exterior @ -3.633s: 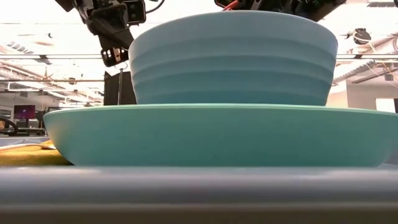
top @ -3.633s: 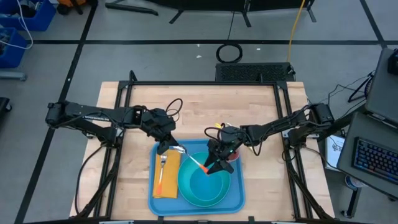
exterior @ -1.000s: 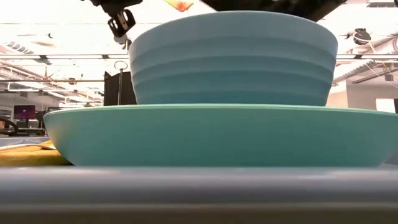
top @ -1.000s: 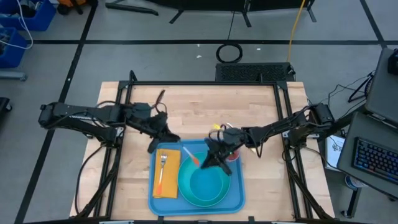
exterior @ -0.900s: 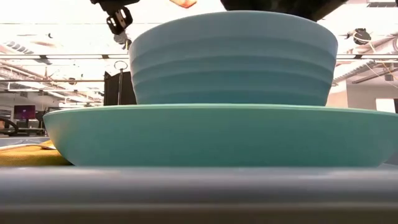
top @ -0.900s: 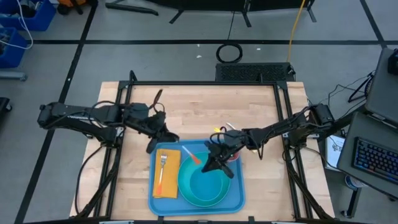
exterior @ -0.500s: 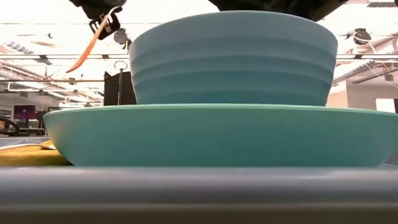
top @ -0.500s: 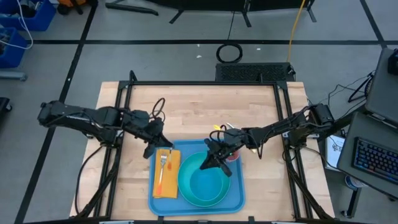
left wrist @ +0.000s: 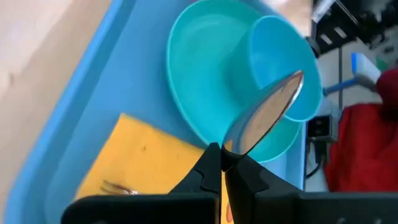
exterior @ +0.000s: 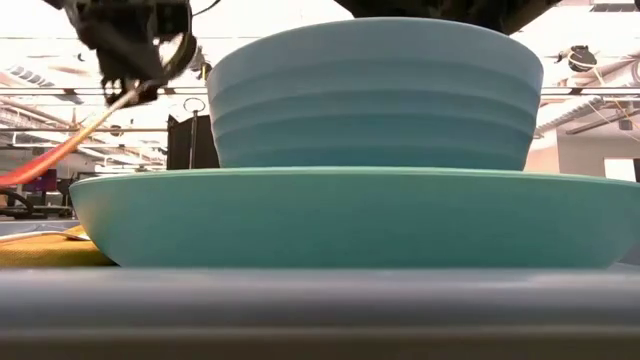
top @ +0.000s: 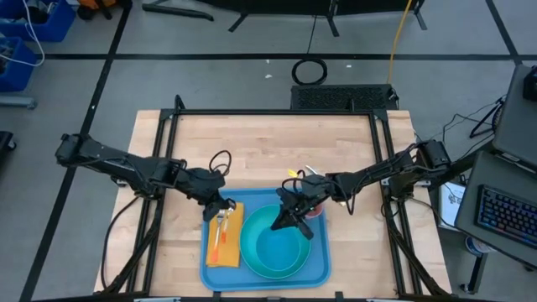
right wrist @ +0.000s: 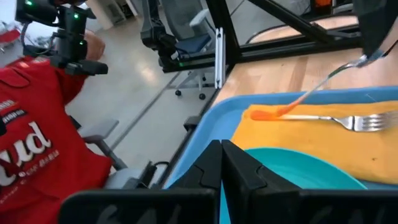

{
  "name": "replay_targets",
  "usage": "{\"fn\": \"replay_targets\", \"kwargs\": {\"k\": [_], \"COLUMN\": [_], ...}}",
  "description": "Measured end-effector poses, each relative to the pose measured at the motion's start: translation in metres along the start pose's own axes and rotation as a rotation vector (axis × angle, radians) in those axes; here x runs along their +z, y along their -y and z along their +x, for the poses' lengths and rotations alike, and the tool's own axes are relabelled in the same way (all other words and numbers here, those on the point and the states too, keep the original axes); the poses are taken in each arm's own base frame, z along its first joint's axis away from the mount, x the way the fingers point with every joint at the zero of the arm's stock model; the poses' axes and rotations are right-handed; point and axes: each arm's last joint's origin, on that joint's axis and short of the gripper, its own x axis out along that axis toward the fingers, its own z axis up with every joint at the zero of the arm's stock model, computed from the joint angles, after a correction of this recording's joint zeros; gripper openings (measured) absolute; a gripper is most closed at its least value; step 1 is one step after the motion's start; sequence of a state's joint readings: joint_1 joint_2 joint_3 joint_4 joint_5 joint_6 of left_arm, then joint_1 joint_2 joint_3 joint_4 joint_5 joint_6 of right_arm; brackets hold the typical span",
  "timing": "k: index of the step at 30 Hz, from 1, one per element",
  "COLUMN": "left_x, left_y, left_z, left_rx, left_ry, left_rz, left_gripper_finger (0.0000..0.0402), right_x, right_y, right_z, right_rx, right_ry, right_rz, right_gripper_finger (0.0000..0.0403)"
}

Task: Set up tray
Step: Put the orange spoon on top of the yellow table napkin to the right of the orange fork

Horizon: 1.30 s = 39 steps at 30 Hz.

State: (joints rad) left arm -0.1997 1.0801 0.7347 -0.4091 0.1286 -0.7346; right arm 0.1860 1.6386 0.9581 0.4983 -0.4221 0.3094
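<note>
**A:** High view first: where is the spoon (left wrist: 267,118) now?

**B:** With the left gripper (top: 220,210). A second ago it hung near the right gripper (top: 289,220), above the plate (top: 277,252); since then the left arm has carried it across and down over the napkin (top: 231,247), at the left end of the tray (top: 323,268).

**A:** Is it properly held?

**B:** Yes. The left fingers are pinching it just behind the bowl of the spoon, with the orange handle slanting down towards the napkin, beside the fork (right wrist: 364,122). I can't tell whether the tip is touching yet.

**A:** And the right arm?

**B:** It hovers over the far edge of the plate, near the tray's middle, with its fingers pressed together and nothing between them.

**A:** The tray itself?

**B:** It lies flat at the near edge of the surface, carrying the napkin, the fork, the plate and the bowl (exterior: 370,95).

**A:** So what's left?

**B:** I'd say only laying the spoon down next to the fork and letting go.
</note>
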Motion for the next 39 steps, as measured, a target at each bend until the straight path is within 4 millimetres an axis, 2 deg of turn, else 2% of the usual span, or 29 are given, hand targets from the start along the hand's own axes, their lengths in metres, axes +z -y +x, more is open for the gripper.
{"fn": "replay_targets", "kwargs": {"k": [6, 11, 20, 39], "left_x": [-0.024, -0.041, -0.040, -0.045], "left_y": [-0.023, -0.038, -0.033, -0.035], "left_z": [0.024, 0.033, 0.034, 0.036], "left_rx": [-0.057, -0.049, -0.114, -0.071], "left_ry": [0.022, -0.010, 0.011, -0.021], "left_rz": [-0.154, -0.234, -0.239, -0.259], "left_gripper_finger": [0.0004, 0.0004, 0.0004, 0.0004], "right_x": [-0.002, -0.002, -0.002, -0.003], "right_y": [0.001, 0.001, 0.001, 0.001], "right_z": [0.000, 0.000, 0.000, 0.000], "right_rx": [-0.006, -0.005, -0.006, -0.009], "right_ry": [-0.017, -0.017, -0.017, -0.023], "right_rz": [-0.027, -0.034, -0.052, -0.050], "right_gripper_finger": [0.0000, 0.0000, 0.0000, 0.0000]}}
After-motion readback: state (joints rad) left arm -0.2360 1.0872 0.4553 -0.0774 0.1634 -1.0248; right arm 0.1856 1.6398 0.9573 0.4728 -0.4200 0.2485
